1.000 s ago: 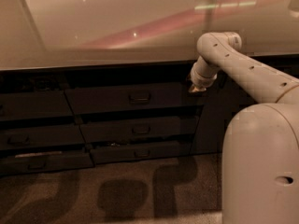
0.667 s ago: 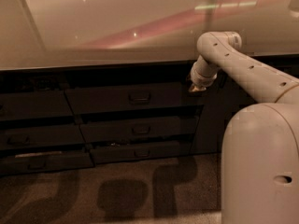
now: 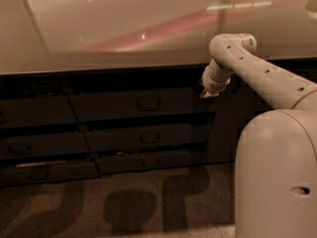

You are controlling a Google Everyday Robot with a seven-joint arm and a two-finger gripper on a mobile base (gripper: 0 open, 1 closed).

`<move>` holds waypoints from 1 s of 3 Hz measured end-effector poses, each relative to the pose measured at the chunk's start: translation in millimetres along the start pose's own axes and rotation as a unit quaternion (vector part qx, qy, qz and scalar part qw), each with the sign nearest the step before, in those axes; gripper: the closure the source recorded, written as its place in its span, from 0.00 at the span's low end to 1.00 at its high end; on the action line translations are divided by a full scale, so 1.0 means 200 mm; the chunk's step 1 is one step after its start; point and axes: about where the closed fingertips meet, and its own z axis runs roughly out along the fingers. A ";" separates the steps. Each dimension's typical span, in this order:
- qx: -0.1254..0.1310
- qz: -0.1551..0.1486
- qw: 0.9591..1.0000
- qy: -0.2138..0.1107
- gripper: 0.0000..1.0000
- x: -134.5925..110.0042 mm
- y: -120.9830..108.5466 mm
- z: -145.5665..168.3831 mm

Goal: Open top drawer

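The top drawer (image 3: 114,106) is the wide dark front just under the counter, with a small bar handle (image 3: 148,103) at its middle. Its front sits flush with the cabinet face and none of its inside shows. My gripper (image 3: 206,93) hangs at the end of the white arm (image 3: 257,71), which reaches in from the right. It sits by the drawer's upper right corner, to the right of the handle and slightly higher. I see nothing held in it.
Two shallower drawer fronts (image 3: 148,137) (image 3: 146,160) lie below the top one. More dark drawers (image 3: 37,110) fill the left side. The pale countertop (image 3: 124,29) overhangs everything. My white base (image 3: 277,177) fills the lower right, and patterned carpet (image 3: 124,207) lies in front.
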 end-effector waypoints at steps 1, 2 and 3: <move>0.000 -0.001 1.000 0.001 1.00 0.00 0.00 0.00; 0.000 -0.001 1.000 0.001 1.00 -0.01 -0.01 -0.06; 0.000 -0.001 1.000 0.001 1.00 -0.01 0.00 -0.06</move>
